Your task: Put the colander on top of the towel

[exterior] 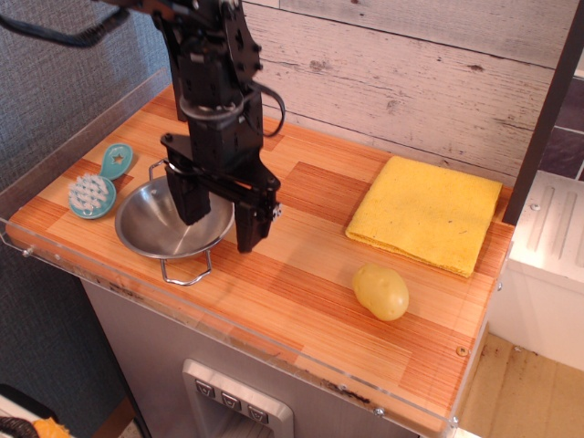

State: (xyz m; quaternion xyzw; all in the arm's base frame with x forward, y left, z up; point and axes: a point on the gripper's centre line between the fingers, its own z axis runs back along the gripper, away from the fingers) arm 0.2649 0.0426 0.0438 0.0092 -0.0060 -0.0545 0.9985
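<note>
The colander (160, 228), a shiny steel bowl with two wire loop handles, sits at the left of the wooden table. The yellow towel (426, 212) lies flat at the back right. My black gripper (222, 217) hangs open over the colander's right rim: one finger is above the bowl's inside, the other outside it over the wood. Nothing is between the fingers. Whether they touch the rim cannot be told.
A teal brush (95, 186) lies left of the colander near the table's edge. A yellow potato (380, 291) rests in front of the towel. A clear acrylic lip (274, 351) runs along the table's front and left edges. Dark posts stand at back left and right.
</note>
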